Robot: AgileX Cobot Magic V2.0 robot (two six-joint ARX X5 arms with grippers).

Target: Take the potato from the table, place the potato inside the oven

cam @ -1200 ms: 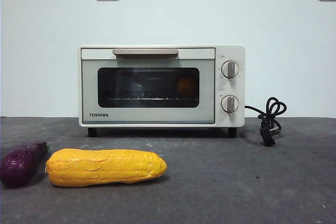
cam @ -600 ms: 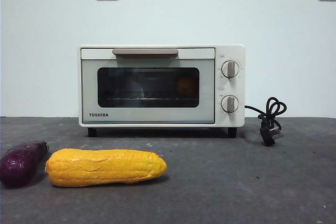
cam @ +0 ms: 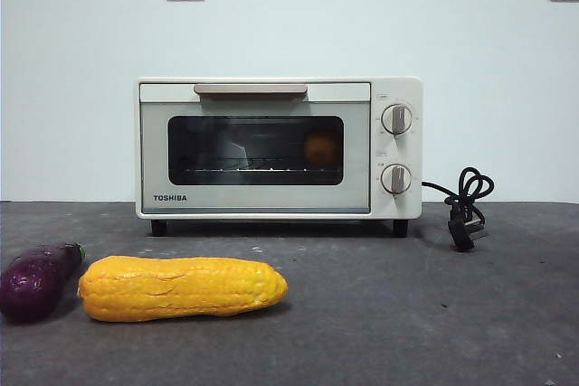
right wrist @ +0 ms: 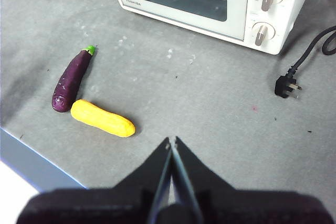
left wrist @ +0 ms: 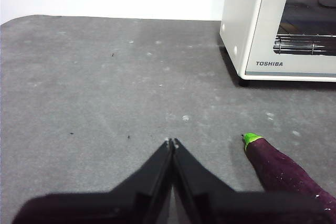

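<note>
Front view: we see the oven [cam: 279, 148] standing on the table [cam: 407, 314] with its door shut; the beige handle bar [cam: 251, 89] runs along the top of the door

Potato: we make out the potato [cam: 321, 148] behind the dark glass, inside the oven toward its knob side, resting on the wire rack [cam: 244, 167]; it shows as a rounded, dull orange-brown shape, dimmed by the glass; its skin detail is too dark to tell

Oven: cream-white, marked TOSHIBA on the lower door; two round knobs [cam: 396, 119] stacked on one side; a black cord [cam: 463, 205] lies coiled on the table just beside it

Corn: the yellow corn cob [cam: 181, 287] lies on its side near the front of the table, well apart from the oven

Eggplant: the dark purple eggplant [cam: 36, 279] lies just beside the corn's end; we cannot tell from the front whether they touch; in the right wrist view they appear to meet at their ends

Left gripper: our left gripper [left wrist: 171, 143] hangs over bare table with its jaws pressed together and nothing between them; the eggplant's green stem lies near it

Right gripper: our right gripper [right wrist: 171, 142] sits high above the table, jaws closed together on nothing, with corn, eggplant, oven and plug all in its sight
</note>
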